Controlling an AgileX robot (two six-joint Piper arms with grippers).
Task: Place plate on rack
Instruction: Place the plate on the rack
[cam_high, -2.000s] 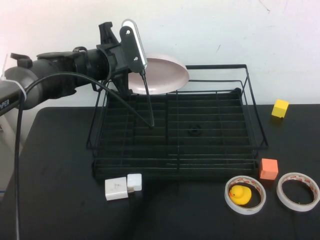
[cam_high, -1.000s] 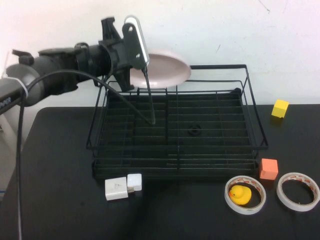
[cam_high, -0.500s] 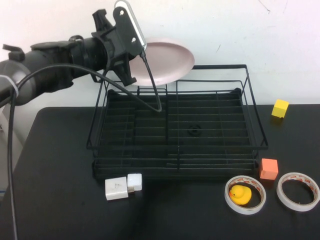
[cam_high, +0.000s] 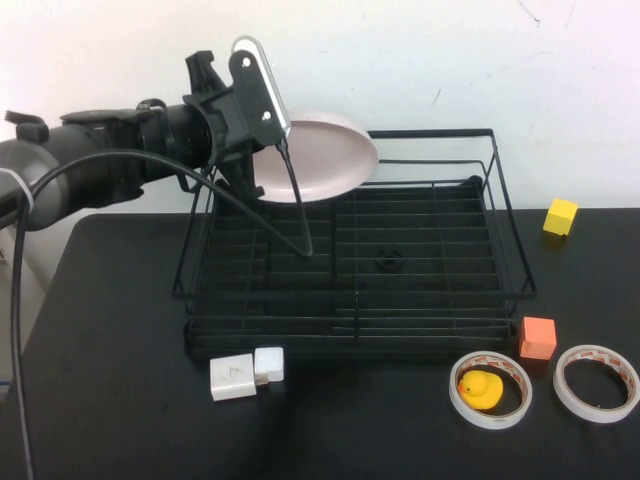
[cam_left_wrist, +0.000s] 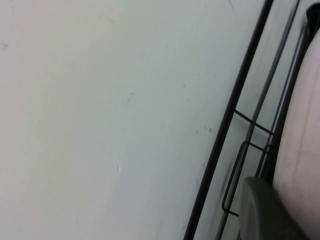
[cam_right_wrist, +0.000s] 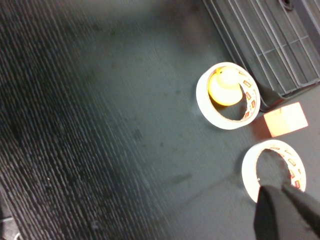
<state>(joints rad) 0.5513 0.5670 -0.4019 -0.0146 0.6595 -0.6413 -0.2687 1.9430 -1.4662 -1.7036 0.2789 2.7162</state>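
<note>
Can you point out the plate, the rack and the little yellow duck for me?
plate (cam_high: 325, 160), high view, on its pale underside.
rack (cam_high: 516, 262), high view, on its right side rail.
duck (cam_high: 479, 388), high view, on its body inside the tape ring.

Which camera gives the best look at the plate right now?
The high view: the plate shows almost whole, tilted above the rack's far left corner, held by the left gripper. The left wrist view catches only a pale edge of it. The right wrist view misses it; the right gripper hangs over a tape ring.
</note>
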